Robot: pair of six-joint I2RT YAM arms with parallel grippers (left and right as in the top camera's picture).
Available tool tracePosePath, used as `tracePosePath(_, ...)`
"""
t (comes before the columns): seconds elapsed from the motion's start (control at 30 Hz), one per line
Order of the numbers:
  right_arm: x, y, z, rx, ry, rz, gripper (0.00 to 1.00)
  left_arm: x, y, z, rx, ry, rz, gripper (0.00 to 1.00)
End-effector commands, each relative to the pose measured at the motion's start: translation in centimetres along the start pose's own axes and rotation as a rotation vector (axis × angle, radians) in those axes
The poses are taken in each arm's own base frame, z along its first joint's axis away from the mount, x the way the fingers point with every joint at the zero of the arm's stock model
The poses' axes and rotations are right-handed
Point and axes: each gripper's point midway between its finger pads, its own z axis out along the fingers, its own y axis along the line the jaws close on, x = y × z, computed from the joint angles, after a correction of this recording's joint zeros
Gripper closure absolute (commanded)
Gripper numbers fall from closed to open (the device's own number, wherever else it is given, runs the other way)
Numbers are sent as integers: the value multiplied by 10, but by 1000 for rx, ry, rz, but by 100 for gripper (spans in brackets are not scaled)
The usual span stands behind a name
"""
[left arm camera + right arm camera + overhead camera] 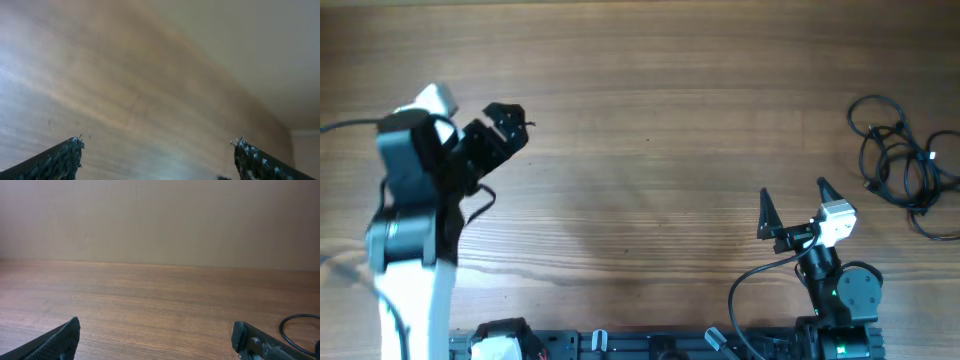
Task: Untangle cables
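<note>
Left gripper (pixel 498 130) fingers spread wide and empty, rough black textured pads (pixel 60 160) over the brown wood-grain table (pixel 650 120). Right gripper (pixel 793 190) also wide apart, pointed black tips, gripping nothing. Cables (pixel 900 165), thin black cords in loose tangled loops, lie flat at the table's right edge, untouched, nearer the right gripper.

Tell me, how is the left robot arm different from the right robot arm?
The left arm is far from the cables; the right arm is close to them. From above, the left arm looks big, with a long white part; the right arm looks small and mostly black. A bit of cable shows in the right arm's view; none shows in the left arm's. Both have open, empty jaws.
</note>
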Motion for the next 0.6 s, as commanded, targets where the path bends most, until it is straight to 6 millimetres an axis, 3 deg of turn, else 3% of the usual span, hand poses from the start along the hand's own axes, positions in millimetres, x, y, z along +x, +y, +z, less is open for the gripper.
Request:
tracePosePath(0.0, -3, 2, -1, -7, -13, -14, 0, -13, -25, -49, 88, -136, 41, 0)
tracePosePath(0.03, -3, 2, -1, -7, -13, -14, 1, -14, -29, -60, 107, -165, 50, 0)
tracePosePath(0.23, -3, 2, -1, -7, -13, -14, 0, -4, -32, -81, 124, -179, 60, 0)
tracePosePath(0.33, -3, 2, -1, -7, -13, -14, 0, 22, -34, -95, 140, -123, 76, 0)
tracePosePath(0.43, -3, 2, -1, -7, -14, -14, 0, 34, -35, -101, 152, -103, 86, 0)
tracePosePath(0.57, -3, 2, -1, -7, -13, -14, 0, 80, -6, -102, 94, 4, 75, 0)
